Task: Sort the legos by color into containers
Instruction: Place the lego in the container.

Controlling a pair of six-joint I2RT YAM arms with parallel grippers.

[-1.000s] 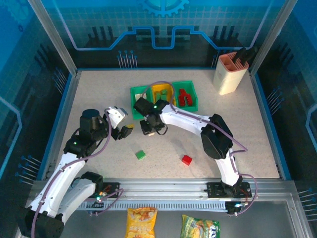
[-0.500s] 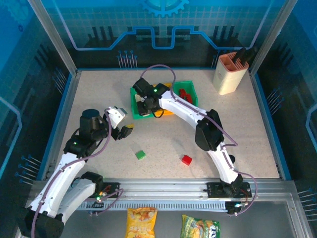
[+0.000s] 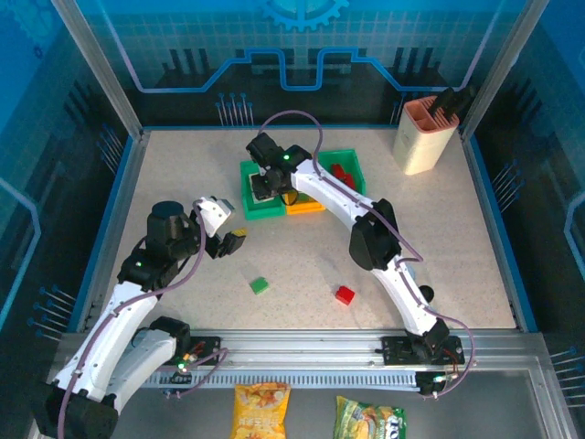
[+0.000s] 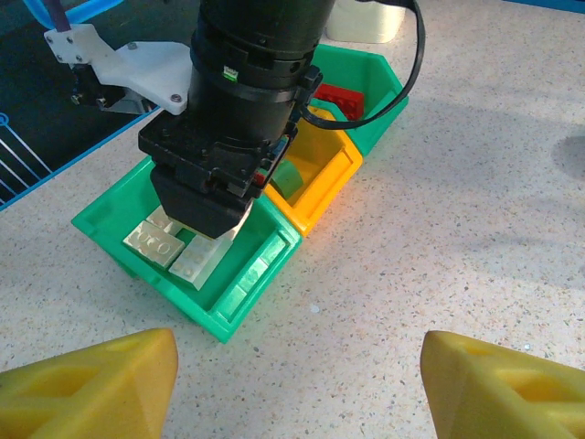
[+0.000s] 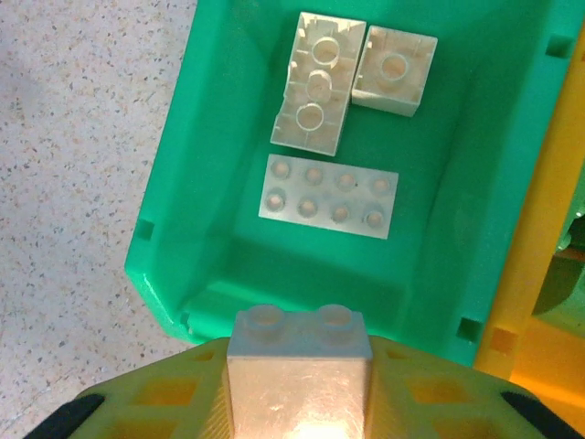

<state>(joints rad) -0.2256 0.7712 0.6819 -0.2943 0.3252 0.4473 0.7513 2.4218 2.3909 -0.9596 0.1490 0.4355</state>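
My right gripper (image 5: 298, 389) is shut on a cream lego (image 5: 298, 361) and hangs over the left green container (image 5: 174, 229). Three cream legos (image 5: 329, 196) lie on that container's floor. In the top view the right gripper (image 3: 265, 187) sits above this left green container (image 3: 260, 215). Beside it stand the yellow-orange container (image 3: 306, 207) and the right green container (image 3: 355, 163), which has red legos (image 3: 340, 172) in it. A green lego (image 3: 260, 285) and a red lego (image 3: 345, 294) lie loose on the table. My left gripper (image 3: 230, 241) is open and empty, high over the table left of the containers.
A tall cream holder (image 3: 422, 135) with a pink rim stands at the back right. In the left wrist view the right arm's black wrist (image 4: 228, 137) covers part of the left green container (image 4: 233, 306). A green lego (image 4: 288, 178) lies in the yellow-orange container (image 4: 320, 197).
The right arm has swung away from the table in front of the containers to above the left green one, carrying the cream lego. The left arm has stayed still.
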